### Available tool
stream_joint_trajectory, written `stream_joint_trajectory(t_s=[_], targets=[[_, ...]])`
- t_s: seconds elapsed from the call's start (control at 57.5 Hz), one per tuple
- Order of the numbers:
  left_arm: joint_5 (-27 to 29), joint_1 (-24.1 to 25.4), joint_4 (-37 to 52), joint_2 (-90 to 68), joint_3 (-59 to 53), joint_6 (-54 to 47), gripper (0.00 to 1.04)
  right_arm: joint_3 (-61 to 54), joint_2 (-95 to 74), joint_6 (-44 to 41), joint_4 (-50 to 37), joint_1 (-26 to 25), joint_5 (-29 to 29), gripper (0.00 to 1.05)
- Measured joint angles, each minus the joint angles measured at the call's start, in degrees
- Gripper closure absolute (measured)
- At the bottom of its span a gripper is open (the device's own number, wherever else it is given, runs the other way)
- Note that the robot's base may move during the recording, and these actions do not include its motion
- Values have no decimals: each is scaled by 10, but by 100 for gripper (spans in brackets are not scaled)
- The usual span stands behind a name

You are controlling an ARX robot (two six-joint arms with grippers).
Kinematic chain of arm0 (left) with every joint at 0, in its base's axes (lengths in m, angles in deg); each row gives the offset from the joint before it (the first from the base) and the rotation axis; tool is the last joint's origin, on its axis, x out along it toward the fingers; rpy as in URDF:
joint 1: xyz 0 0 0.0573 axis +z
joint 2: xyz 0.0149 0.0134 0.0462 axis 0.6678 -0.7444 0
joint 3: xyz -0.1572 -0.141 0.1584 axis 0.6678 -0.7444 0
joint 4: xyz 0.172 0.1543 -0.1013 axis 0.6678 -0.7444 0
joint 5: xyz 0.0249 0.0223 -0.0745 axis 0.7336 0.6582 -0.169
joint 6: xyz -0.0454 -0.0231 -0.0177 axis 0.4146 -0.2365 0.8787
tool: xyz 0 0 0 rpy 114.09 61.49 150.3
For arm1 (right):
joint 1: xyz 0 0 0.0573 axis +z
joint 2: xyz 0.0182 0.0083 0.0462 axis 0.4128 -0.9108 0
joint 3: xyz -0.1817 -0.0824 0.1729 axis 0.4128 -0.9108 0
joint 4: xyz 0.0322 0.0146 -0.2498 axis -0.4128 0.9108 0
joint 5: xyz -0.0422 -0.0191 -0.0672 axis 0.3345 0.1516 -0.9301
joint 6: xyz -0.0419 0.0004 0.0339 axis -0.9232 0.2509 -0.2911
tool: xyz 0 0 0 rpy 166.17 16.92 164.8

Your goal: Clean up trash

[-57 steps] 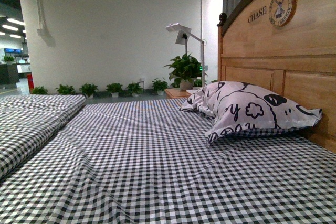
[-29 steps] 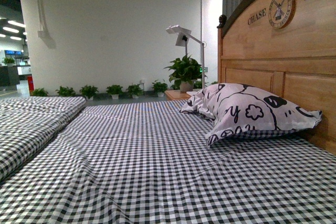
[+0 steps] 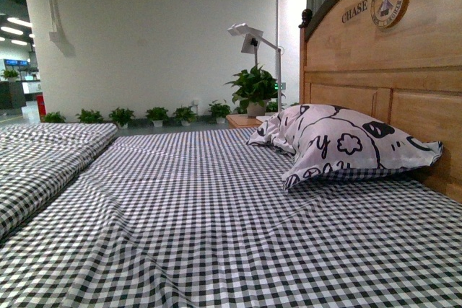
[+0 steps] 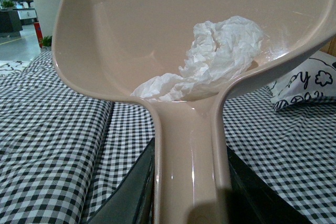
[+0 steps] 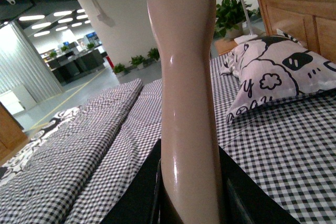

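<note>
Since a second earlier the front view had shifted a little: the headboard [image 3: 393, 84] clock sat higher in the frame and the pillow [image 3: 346, 142] slightly up; nothing on the bed [image 3: 216, 229] itself had moved. Neither arm showed there.

The left tool [image 4: 189, 192] was clamped on the handle of a beige dustpan [image 4: 131, 40], dark fingers [image 4: 131, 192] flanking the handle; their bases were cut off by the frame edge. The tissue [image 4: 215, 56] lay in the pan's scoop, just ahead of that tool, above the checked sheet.

The right tool [image 5: 189, 192] gripped a beige handle [image 5: 186, 77] that ran out of the frame, so its far end could not be made out. Only the wrist views showed the pan, tissue and handle; the pillow [image 5: 273, 77] lay beyond the right tool.
</note>
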Motion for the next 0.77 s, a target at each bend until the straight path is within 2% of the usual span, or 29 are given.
stream_joint_trajectory(t_s=[0.766], targets=[[0,0,0,0,0,0,77,0,0,0,0,0,0,84]])
